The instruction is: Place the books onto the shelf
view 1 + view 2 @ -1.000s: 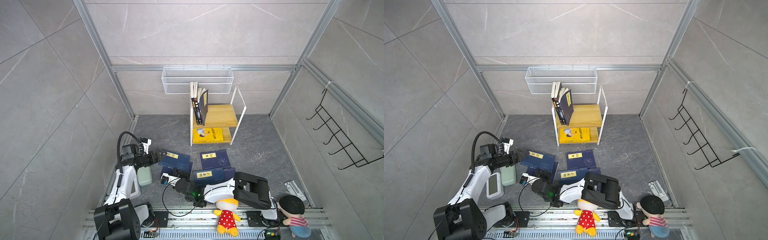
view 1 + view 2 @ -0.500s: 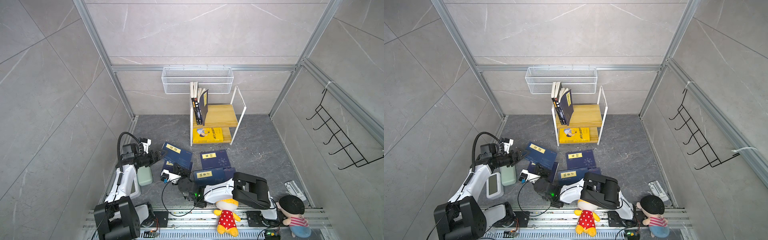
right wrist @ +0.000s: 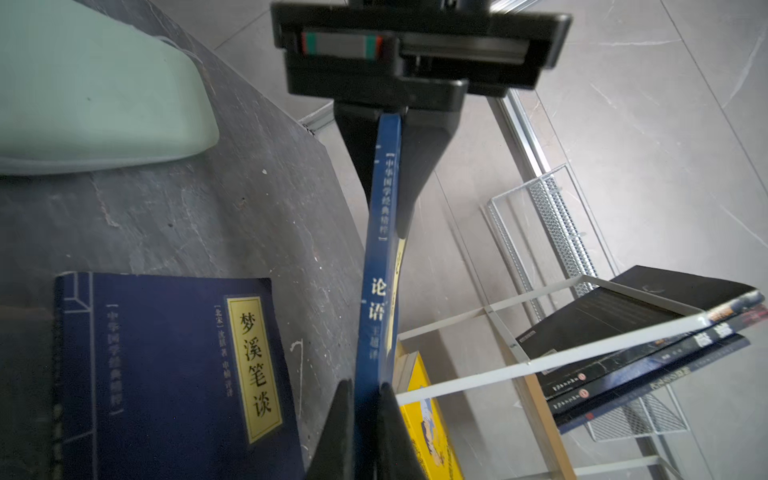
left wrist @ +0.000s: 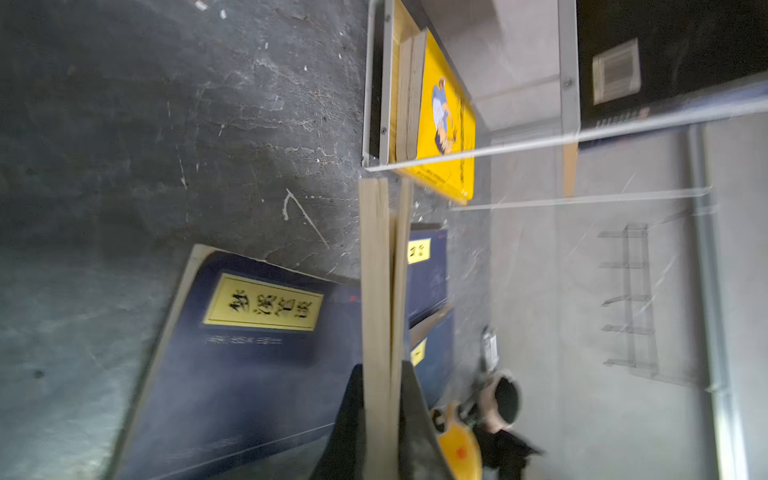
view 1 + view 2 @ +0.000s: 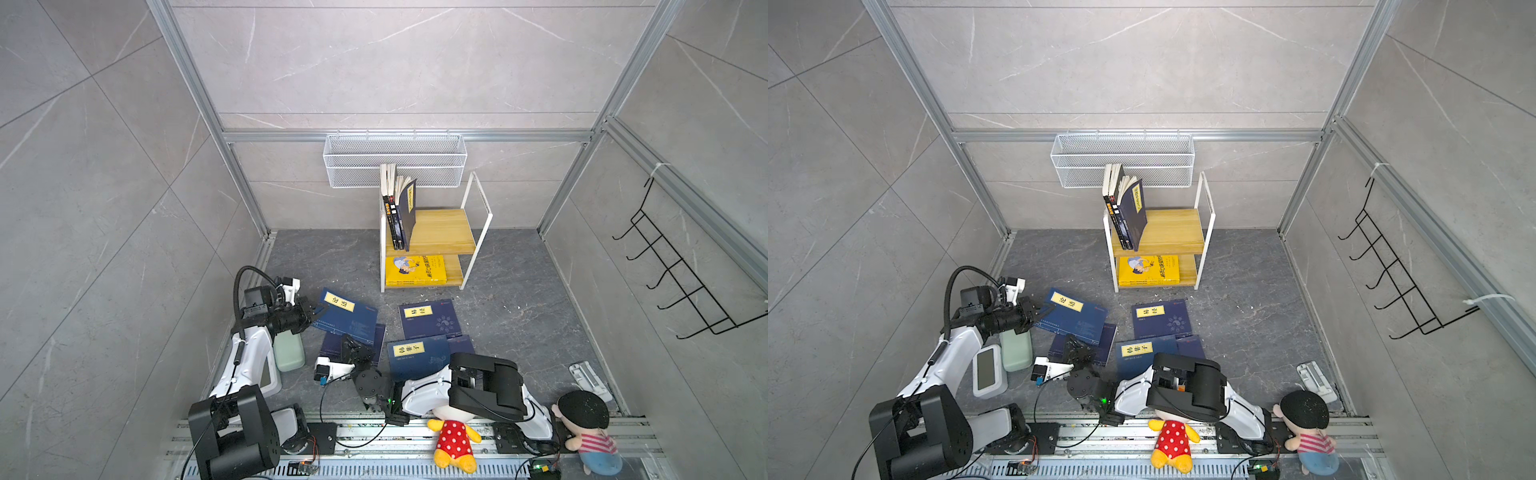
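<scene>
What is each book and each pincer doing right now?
lifted navy book: tilted, off the floor, gripped at two ends.
left pincer: shut on the lifted navy book.
right pincer: shut on the same book.
standing books: upright, leaning, on the shelf top board.
yellow book: flat on the bottom board.
other navy books: flat on the floor.

Book (image 5: 349, 318) navy, ylw label; shelf (image 5: 440, 230) pale wood; container (image 5: 289, 353) prob. mint.
</scene>
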Robot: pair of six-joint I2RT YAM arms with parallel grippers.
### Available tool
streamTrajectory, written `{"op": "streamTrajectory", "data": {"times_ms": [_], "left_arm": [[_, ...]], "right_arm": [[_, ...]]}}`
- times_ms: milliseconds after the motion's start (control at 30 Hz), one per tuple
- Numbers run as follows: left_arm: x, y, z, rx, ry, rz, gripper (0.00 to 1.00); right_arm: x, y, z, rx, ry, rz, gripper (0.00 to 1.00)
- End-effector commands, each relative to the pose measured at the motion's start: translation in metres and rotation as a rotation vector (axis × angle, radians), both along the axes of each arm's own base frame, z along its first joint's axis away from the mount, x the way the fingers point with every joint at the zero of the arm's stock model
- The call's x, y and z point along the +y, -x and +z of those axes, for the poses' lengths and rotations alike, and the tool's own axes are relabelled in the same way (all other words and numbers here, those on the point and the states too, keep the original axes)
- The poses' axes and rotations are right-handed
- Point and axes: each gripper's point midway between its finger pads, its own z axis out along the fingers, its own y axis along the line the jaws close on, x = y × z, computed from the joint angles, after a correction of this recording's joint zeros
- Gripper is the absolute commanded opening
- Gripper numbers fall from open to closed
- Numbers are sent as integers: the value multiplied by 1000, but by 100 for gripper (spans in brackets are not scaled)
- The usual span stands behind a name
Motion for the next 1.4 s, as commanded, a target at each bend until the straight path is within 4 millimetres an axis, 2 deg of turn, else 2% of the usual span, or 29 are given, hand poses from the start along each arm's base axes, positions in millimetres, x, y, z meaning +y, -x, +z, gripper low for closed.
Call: {"op": "streamTrajectory", "data": {"times_ms": [0,67,100,133,167,200,333,400,567,700,733,767,833,867,933,1067,1167,1267,1367], "left_arm": [[-2,-5,23,-78,2,-11,0],[-1,-5,29,-105,-4,-2,0],[-1,-4,33,-118,-3,1,0],[-2,-3,37,-135,-1,8,0],[-2,-2,41,-154,2,13,0],[-2,-2,42,-167,9,22,0],[-3,3,47,-205,11,31,0],[-4,4,47,-200,14,31,0],[-4,3,47,-199,24,36,0],[-3,2,46,-193,24,37,0],[-3,2,47,-200,20,39,0],[-2,1,47,-206,14,40,7],[2,0,49,-218,4,49,45],[6,-1,50,-220,-6,64,56],[11,-3,52,-237,-33,79,70],[22,-7,55,-277,-95,98,87],[34,-9,52,-262,-136,140,93],[36,-8,50,-292,-180,130,100],[37,-5,47,-291,-203,118,100]], "right_arm": [[2,1,24,-48,-30,-3,0],[4,-4,26,-51,-38,-42,3],[4,-7,29,-56,-42,-66,12],[4,-9,31,-62,-51,-91,27],[5,-11,31,-65,-60,-106,37],[5,-13,32,-72,-71,-118,43],[3,-33,31,-80,-95,-211,49],[2,-40,30,-76,-93,-237,47],[0,-60,30,-33,-142,-284,35],[-1,-65,34,-37,-161,-284,0],[-1,-65,34,-38,-167,-279,0],[-1,-64,34,-41,-166,-274,0],[-3,-62,36,-51,-155,-267,0],[-4,-59,39,-61,-158,-257,0],[-9,-53,48,-80,-178,-235,0],[-27,-46,64,-75,-224,-211,0],[-50,-40,83,-48,-302,-209,0],[-69,-33,96,27,-397,-155,0],[-85,-32,106,129,-465,-126,0]]}}
